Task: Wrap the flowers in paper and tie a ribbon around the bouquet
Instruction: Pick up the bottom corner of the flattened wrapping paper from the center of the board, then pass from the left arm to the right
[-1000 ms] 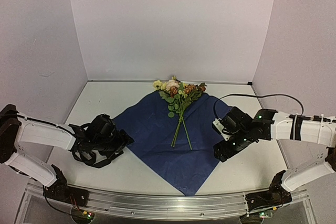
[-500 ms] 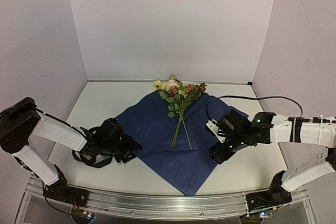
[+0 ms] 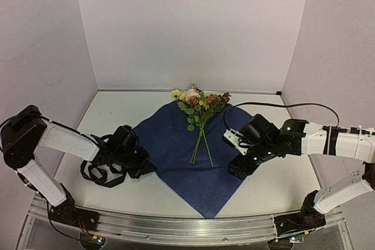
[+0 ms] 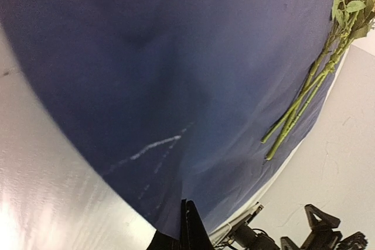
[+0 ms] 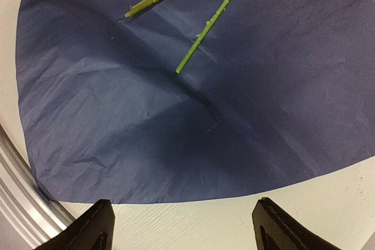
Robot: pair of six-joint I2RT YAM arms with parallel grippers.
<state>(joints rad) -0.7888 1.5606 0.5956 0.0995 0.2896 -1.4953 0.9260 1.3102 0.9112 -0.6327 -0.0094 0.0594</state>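
The paper (image 3: 187,156) is a dark blue creased sheet lying as a diamond on the table. The flowers (image 3: 200,109) lie along its middle, blooms at the far corner and green stems (image 5: 205,27) pointing toward me. My left gripper (image 3: 145,165) is down at the sheet's near-left edge, jaws shut on the paper (image 4: 176,86), which rises slightly at the pinch (image 4: 188,226). My right gripper (image 3: 234,167) hovers open over the sheet's right edge (image 5: 234,194), with nothing between its fingers (image 5: 96,223). A tangle of black loops (image 3: 99,175), seemingly the ribbon, lies under the left arm.
Pale walls close the table on the left, back and right. A metal rail (image 3: 187,226) runs along the near edge between the arm bases. A black cable (image 3: 281,108) arcs over the table behind the right arm.
The left gripper slid right to the paper's left edge and closed on it. The right gripper moved left over the paper's right edge and stayed open.
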